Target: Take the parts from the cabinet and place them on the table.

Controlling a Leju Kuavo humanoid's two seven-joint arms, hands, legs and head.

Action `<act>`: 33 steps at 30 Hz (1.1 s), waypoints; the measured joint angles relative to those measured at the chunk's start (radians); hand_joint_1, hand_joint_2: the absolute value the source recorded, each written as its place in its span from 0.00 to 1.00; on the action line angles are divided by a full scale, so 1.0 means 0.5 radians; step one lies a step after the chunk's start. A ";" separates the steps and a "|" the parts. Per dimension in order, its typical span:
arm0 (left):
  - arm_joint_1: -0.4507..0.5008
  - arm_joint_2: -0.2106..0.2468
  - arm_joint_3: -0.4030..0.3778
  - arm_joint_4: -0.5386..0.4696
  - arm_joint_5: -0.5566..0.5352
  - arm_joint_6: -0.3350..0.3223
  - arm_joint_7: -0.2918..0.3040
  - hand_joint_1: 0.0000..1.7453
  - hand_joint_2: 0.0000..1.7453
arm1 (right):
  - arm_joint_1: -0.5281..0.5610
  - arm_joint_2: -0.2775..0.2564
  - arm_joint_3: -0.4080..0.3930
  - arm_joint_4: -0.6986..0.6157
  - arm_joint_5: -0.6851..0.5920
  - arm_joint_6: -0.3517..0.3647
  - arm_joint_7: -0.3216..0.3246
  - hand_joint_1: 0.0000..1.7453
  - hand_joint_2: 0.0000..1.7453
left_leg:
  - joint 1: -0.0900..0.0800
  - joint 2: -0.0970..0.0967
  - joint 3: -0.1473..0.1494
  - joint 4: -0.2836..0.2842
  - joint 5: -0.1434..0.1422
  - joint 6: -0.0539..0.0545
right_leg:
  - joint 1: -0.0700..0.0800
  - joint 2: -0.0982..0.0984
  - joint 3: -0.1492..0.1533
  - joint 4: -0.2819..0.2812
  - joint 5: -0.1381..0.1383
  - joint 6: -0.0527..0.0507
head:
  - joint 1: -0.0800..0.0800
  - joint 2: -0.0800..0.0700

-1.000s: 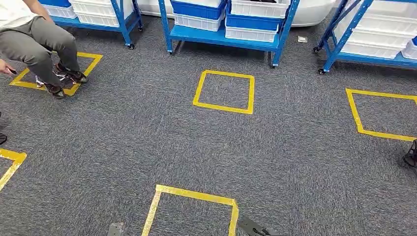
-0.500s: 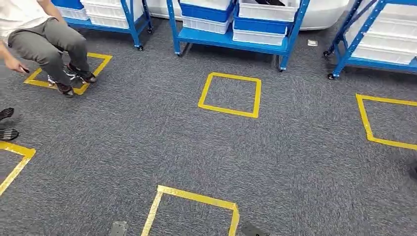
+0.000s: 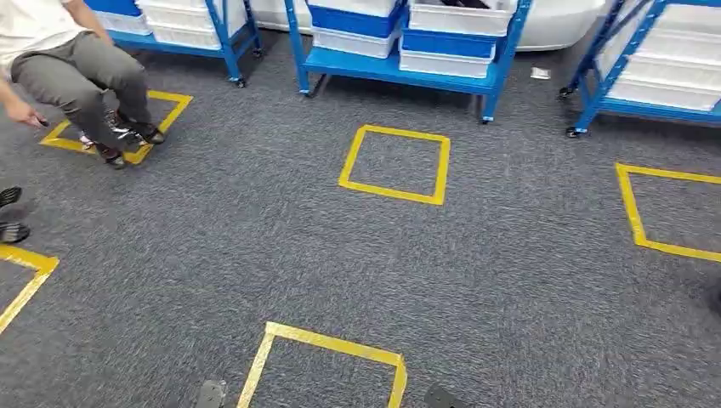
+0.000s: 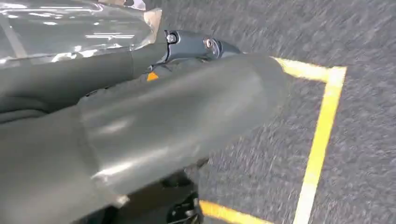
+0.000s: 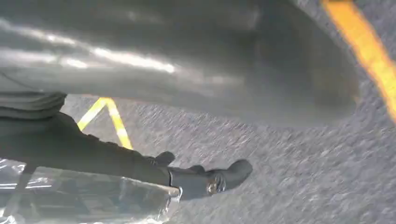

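Note:
The blue cabinet rack (image 3: 400,72) stands across the grey carpet, straight ahead at the far side, with blue and white bins (image 3: 442,38) stacked on its shelf. Dark parts (image 3: 466,4) lie in the top white bin, cut off by the picture's edge. My left hand (image 4: 154,126) hangs over the carpet, its thick grey thumb close to the camera and a dark finger (image 4: 196,44) stretched out, holding nothing. My right hand (image 5: 187,70) hangs the same way, dark fingers (image 5: 210,179) straight and empty.
Yellow tape squares mark the carpet, one before the rack (image 3: 395,164), one near me (image 3: 327,370). More blue racks stand at the far left (image 3: 183,25) and far right (image 3: 655,72). A seated person (image 3: 72,72) is at the left, another person's shoes (image 3: 10,217) at the left edge.
The whole picture has shifted a little as my camera moved, bringing the seated person further into view. That person's hand is still down beside the knee.

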State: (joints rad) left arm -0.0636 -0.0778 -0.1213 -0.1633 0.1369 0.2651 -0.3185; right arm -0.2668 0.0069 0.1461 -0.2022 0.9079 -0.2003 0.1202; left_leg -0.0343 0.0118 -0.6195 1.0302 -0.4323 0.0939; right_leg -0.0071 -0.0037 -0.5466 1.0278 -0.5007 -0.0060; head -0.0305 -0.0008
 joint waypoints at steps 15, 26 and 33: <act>-0.006 -0.036 -0.003 0.000 -0.020 -0.027 -0.002 0.00 0.00 | 0.036 -0.039 -0.036 0.007 -0.034 -0.004 -0.003 0.00 1.00 | 0.044 -0.040 0.126 -0.069 -0.059 -0.124 | -0.026 0.006 -0.076 -0.017 0.094 0.075 | 0.011 0.000; -0.003 -0.024 -0.021 0.000 -0.047 -0.053 -0.008 0.00 0.00 | 0.061 -0.037 -0.070 0.008 -0.058 -0.031 -0.003 0.00 1.00 | 0.076 -0.030 -0.155 0.414 -0.192 -0.172 | -0.022 0.009 -0.041 -0.022 0.069 -0.008 | -0.001 0.000; -0.007 -0.013 -0.022 0.000 -0.050 -0.056 -0.017 0.00 0.00 | 0.058 -0.027 -0.083 0.008 -0.057 -0.034 -0.006 0.00 1.00 | 0.038 -0.024 0.076 -0.074 -0.019 -0.077 | -0.004 0.005 -0.007 -0.052 0.050 0.042 | -0.002 0.000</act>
State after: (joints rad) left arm -0.0672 -0.0843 -0.1324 -0.1633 0.1122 0.2373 -0.3269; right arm -0.2377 -0.0065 0.1045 -0.1980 0.8793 -0.2170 0.1171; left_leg -0.0151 -0.0001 -0.5814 0.9929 -0.4416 0.0552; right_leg -0.0093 -0.0011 -0.5499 1.0018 -0.4756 0.0150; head -0.0313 -0.0008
